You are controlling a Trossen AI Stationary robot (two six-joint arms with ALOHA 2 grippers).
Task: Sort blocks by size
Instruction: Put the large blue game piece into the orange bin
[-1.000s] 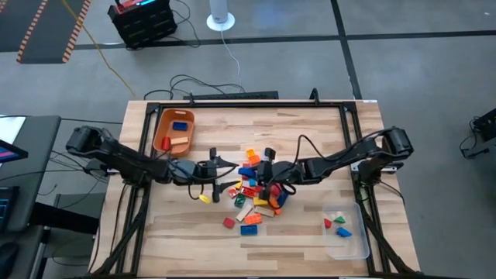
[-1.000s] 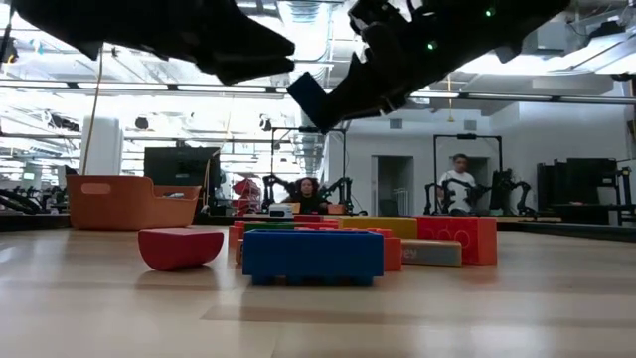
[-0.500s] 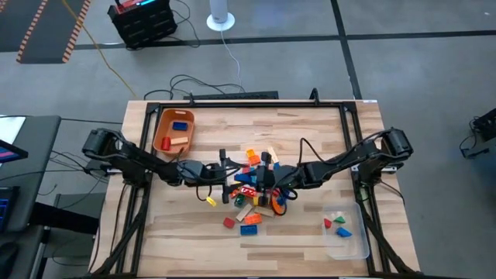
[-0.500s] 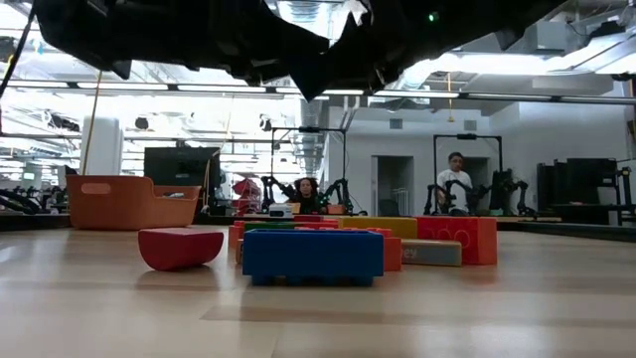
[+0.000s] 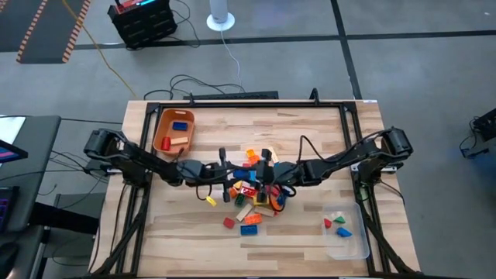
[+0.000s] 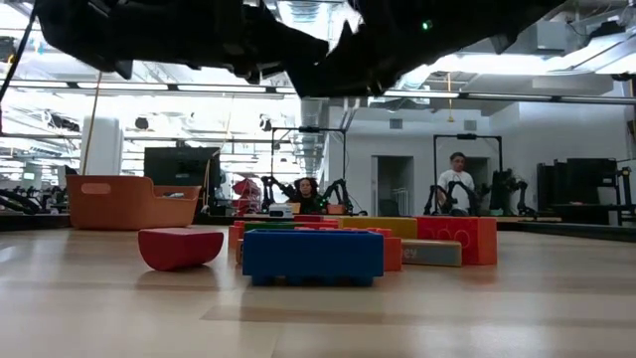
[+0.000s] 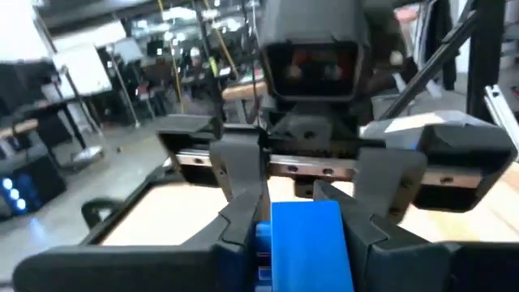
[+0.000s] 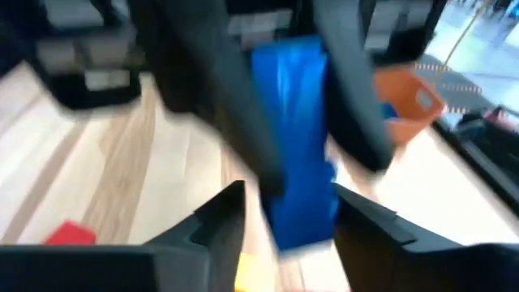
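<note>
Handover is happening above the mixed-colour plastic brick pile (image 5: 252, 203) mid-table: left gripper (image 7: 296, 212) is pinching the long blue plastic brick (image 7: 306, 243) while right gripper (image 8: 280, 212) is spreading off it, probably routing it toward the orange plastic bin (image 5: 172, 129).

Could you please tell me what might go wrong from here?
1. Only the left claw grips the blue block; the right claw stands open around it, so a weak pinch could drop it into the pile of blocks.
2. Both claws sit close together over the pile, so they might bump when they part.
</note>
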